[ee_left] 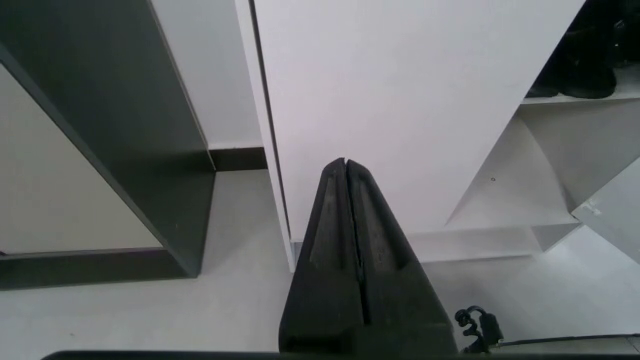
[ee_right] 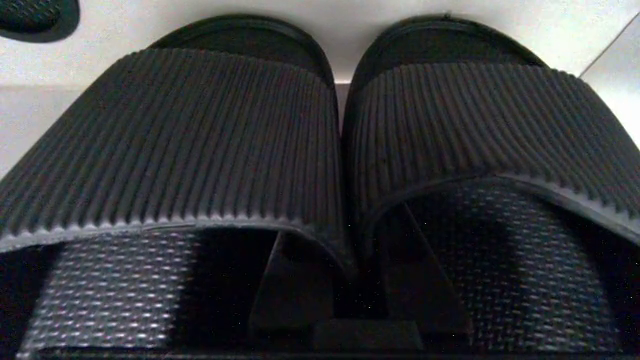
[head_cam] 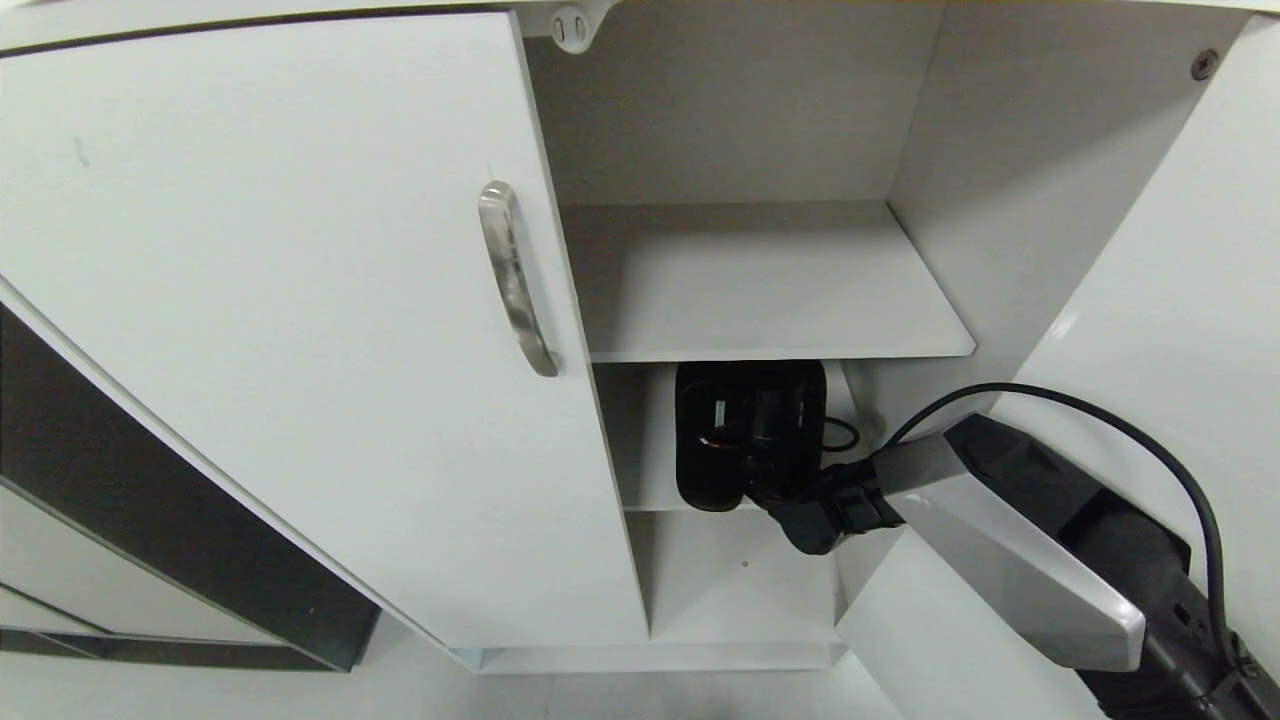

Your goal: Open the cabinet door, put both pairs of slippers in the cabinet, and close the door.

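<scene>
A pair of black slippers (head_cam: 720, 430) lies side by side on the middle shelf of the white cabinet (head_cam: 760, 300). My right gripper (head_cam: 775, 480) is inside that compartment, at the slippers' open ends. In the right wrist view its fingers (ee_right: 290, 290) go under the ribbed straps, one into each slipper (ee_right: 200, 140), with the slippers' inner sides between them. My left gripper (ee_left: 345, 170) hangs shut and empty in front of the closed left door (ee_left: 400, 100), low above the floor. Dark slippers (ee_left: 585, 60) show on the shelf past that door's edge.
The left door (head_cam: 300, 300) with its metal handle (head_cam: 515, 280) is closed; the right door (head_cam: 1180, 300) stands swung open. The upper shelf and the bottom compartment (head_cam: 740, 580) are bare. Another dark object (ee_right: 30, 15) lies beyond the slippers. Dark furniture (ee_left: 100, 130) stands left of the cabinet.
</scene>
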You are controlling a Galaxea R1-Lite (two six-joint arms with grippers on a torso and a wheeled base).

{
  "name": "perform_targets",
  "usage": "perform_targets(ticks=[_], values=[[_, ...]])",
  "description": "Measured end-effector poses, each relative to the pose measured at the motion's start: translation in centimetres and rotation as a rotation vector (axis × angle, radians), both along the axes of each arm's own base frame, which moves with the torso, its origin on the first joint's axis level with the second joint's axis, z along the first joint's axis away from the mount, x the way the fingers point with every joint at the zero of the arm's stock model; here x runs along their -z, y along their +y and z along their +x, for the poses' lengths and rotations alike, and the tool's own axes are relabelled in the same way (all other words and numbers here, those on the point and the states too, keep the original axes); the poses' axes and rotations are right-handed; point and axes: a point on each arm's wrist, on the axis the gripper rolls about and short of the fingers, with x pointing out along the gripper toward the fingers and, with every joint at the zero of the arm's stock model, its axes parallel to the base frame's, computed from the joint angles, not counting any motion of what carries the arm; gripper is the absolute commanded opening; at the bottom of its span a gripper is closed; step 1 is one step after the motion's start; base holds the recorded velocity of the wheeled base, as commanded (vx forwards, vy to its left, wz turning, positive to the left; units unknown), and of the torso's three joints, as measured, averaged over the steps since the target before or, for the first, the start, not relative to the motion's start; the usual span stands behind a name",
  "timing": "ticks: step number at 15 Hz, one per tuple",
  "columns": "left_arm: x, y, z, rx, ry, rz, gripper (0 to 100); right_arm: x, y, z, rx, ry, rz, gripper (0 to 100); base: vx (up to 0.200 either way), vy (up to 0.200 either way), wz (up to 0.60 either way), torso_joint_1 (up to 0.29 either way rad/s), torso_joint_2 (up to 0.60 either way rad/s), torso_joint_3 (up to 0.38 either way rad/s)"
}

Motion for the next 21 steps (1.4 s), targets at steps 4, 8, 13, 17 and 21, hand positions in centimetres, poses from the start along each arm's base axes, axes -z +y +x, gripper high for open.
perform_targets(ticks=[4, 8, 13, 17, 21], values=[[0.0, 0.0, 0.0, 0.0, 0.0, -0.001, 0, 0.7, -0.1, -0.2, 0.015, 0.016, -0.011, 0, 0.0, 0.0, 0.0, 0.0, 0.0, 0.0], [0.0, 0.0, 0.0, 0.001, 0.0, -0.001, 0, 0.8, -0.3, -0.9, 0.017, 0.02, -0.018, 0, 0.0, 0.0, 0.0, 0.0, 0.0, 0.0], [0.0, 0.0, 0.0, 0.0, 0.0, -0.001, 0, 0.5, -0.2, -1.6, 0.006, 0.017, -0.025, 100, 0.0, 0.0, 0.0, 0.0, 0.0, 0.0], [0.0, 0.0, 0.0, 0.0, 0.0, -0.001, 0, 0.2, 0.1, -2.8, -0.012, 0.015, -0.031, 100, 0.0, 0.0, 0.0, 0.0, 0.0, 0.0], [0.0, 0.0, 0.0, 0.0, 0.0, 0.0, 0, 0.1, -0.3, -4.6, -0.012, 0.011, -0.04, 100, 0.0, 0.0, 0.0, 0.0, 0.0, 0.0]])
